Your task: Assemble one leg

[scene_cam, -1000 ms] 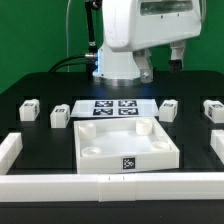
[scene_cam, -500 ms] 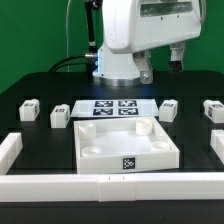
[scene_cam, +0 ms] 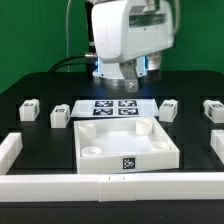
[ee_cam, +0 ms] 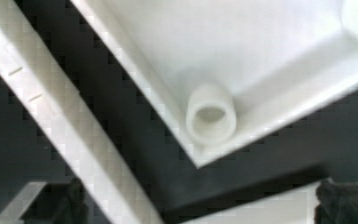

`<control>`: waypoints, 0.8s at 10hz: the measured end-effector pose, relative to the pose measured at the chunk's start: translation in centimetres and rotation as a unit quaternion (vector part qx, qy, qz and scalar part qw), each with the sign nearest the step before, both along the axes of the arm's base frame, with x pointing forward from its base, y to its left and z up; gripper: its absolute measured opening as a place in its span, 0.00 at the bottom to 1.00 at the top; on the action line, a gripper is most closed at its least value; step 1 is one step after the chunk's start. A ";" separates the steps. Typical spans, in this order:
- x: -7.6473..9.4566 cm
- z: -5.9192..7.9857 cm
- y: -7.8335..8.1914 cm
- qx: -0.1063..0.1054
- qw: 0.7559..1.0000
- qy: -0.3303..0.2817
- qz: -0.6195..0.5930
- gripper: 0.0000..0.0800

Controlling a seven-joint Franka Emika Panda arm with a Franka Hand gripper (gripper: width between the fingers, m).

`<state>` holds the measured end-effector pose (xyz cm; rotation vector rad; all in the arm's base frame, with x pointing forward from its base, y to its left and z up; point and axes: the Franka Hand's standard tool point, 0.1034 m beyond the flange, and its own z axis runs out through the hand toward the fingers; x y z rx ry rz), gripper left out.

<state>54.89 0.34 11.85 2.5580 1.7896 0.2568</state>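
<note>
Four small white legs stand on the black table: two on the exterior view's left [scene_cam: 28, 109] [scene_cam: 60, 117] and two on its right [scene_cam: 167, 109] [scene_cam: 214, 109]. The large square white panel [scene_cam: 125, 146] lies in the middle, in front of them. My arm [scene_cam: 127, 38] hangs high over the back of the table, well above all the parts. In the wrist view my gripper [ee_cam: 194, 205] is open and empty, with dark fingertips [ee_cam: 44, 203] at both lower edges. Below it I see a panel corner with its hole [ee_cam: 211, 115].
The marker board [scene_cam: 113, 107] lies behind the panel. Long white bars lie along the front [scene_cam: 110, 186], the exterior view's left [scene_cam: 10, 150] and right [scene_cam: 217, 147]. One bar crosses the wrist view [ee_cam: 60, 110] beside the panel corner.
The arm's white head has swung toward the exterior view's left and turned. The parts on the table have not moved.
</note>
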 end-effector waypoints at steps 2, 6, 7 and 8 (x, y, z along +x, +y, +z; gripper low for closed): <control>-1.1 -1.5 -0.7 -0.024 0.997 -0.023 0.069 0.81; -1.5 -2.0 -0.7 -0.029 0.997 -0.020 0.062 0.81; -1.6 -2.0 -0.8 -0.031 0.997 -0.021 0.066 0.81; -1.8 -2.3 -1.3 -0.053 0.987 -0.035 0.151 0.81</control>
